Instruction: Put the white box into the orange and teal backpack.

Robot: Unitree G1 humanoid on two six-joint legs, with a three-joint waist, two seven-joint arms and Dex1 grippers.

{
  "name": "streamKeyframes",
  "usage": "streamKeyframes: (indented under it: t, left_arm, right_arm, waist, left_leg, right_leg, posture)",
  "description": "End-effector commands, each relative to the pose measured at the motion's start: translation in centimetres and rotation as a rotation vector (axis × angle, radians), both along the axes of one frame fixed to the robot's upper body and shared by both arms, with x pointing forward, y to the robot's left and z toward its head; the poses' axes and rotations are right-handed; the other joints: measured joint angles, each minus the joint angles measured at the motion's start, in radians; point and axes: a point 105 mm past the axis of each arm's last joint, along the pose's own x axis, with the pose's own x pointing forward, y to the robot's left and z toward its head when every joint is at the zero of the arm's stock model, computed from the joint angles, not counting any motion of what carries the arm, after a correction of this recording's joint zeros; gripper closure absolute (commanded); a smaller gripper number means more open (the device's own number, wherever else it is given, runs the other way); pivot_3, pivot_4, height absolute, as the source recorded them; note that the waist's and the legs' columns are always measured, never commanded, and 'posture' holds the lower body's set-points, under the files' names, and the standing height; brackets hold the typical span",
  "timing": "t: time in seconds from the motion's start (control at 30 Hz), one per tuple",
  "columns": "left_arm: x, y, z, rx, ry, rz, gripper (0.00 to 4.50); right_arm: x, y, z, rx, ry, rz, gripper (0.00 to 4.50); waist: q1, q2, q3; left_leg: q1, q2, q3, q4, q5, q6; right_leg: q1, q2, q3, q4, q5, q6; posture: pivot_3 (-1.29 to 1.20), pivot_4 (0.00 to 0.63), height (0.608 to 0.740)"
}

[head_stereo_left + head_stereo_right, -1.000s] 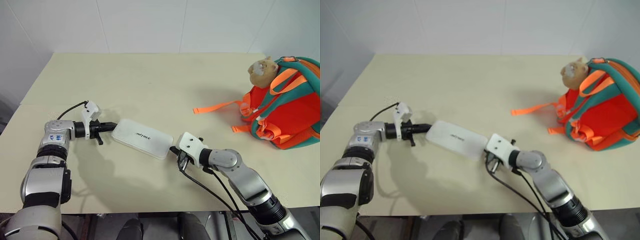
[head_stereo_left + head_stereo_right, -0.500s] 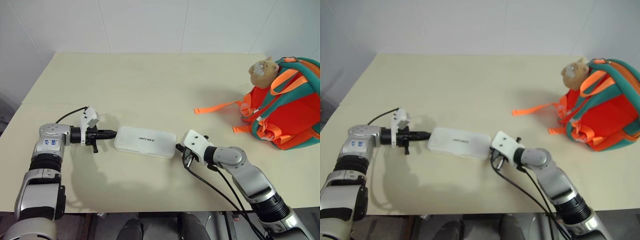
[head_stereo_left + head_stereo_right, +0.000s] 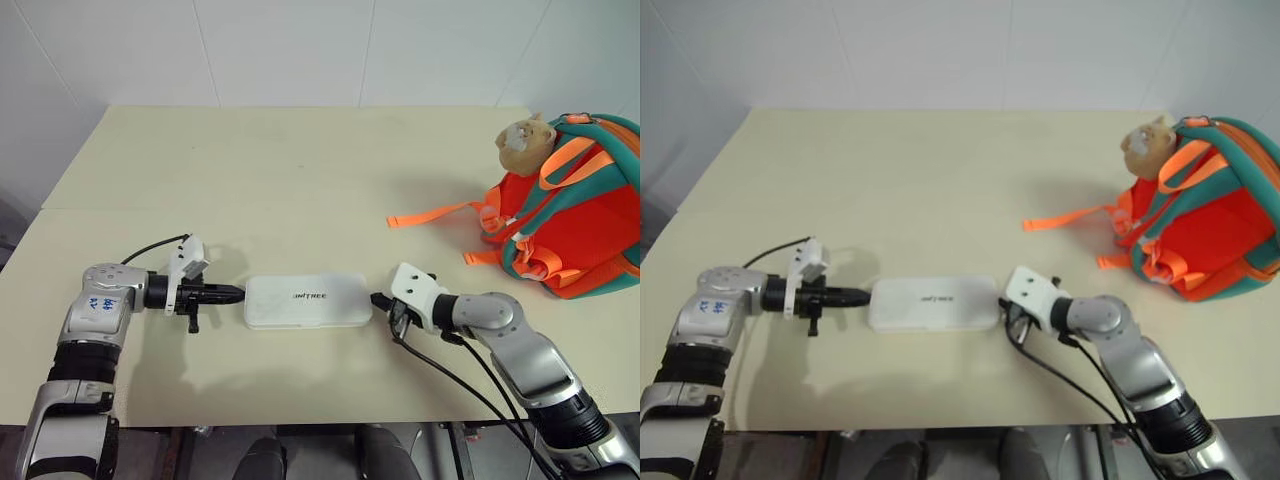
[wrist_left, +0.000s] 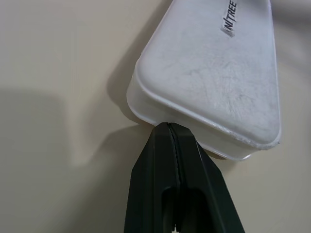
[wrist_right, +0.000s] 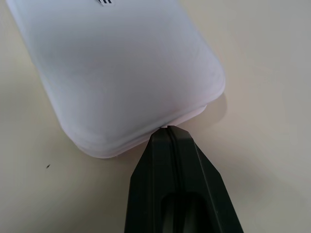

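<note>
The white box [image 3: 308,301] lies flat, long side left to right, near the table's front edge, its dark lettering facing up. My left gripper [image 3: 238,294] is shut, its tip touching the box's left end; in the left wrist view the fingertips [image 4: 169,125] meet the box [image 4: 214,82] at its rim. At the box's right end my right gripper [image 3: 377,298] is shut too, tip [image 5: 167,130] against the box [image 5: 121,73]. The orange and teal backpack [image 3: 570,230] stands at the far right with a tan plush toy [image 3: 525,143] on top.
An orange webbing strap [image 3: 430,213] trails left from the backpack across the beige table [image 3: 300,170]. White walls close the table's back and left sides. Cables hang from both wrists.
The box has turned from a diagonal to lying straight across and has come nearer the front edge. My left gripper drew back toward me; my right gripper shifted right. Both stayed at the box's ends.
</note>
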Motion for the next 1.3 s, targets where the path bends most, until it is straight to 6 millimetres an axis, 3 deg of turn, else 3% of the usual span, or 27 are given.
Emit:
streamKeyframes:
  t: [0.03,0.23,0.83,1.3]
  left_arm:
    - [-1.0,-2.5,0.6,-0.05,-0.015,-0.105,4.5]
    - [-1.4,-2.7,0.1,-0.048,-0.004,-0.094,4.5]
    - [0.4,-2.6,0.0,-0.026,-0.076,-0.057,4.5]
    - [1.2,1.0,1.9,-0.006,-0.124,0.09,4.5]
  right_arm:
    - [-2.2,3.2,1.8,0.071,-0.044,0.177,4.38]
    - [-2.2,3.2,1.4,0.067,-0.033,0.18,4.38]
    - [-2.3,2.5,0.9,0.02,0.012,0.186,4.38]
    - [-1.5,-0.3,1.9,-0.022,-0.017,0.116,4.38]
  waist:
    - [0.0,0.0,0.0]
    - [0.0,0.0,0.0]
    - [0.002,0.0,0.0]
    - [0.0,0.0,0.0]
  left_leg:
    - [0.0,0.0,0.0,0.0,0.0,0.0]
    - [0.0,0.0,0.0,0.0,0.0,0.0]
    - [0.001,0.0,0.0,0.0,0.0,0.0]
    - [0.001,0.0,0.0,0.0,0.0,0.0]
  right_leg:
    - [0.0,0.0,0.0,0.0,0.0,0.0]
    - [0.0,0.0,0.0,-0.005,0.0,0.0]
    - [0.001,0.0,0.0,-0.005,0.001,-0.001]
    - [0.001,0.0,0.0,-0.006,0.001,-0.001]
  posture:
    - [0.0,0.15,0.74]
    - [0.0,0.15,0.74]
    - [0.0,0.15,0.74]
    - [0.0,0.15,0.74]
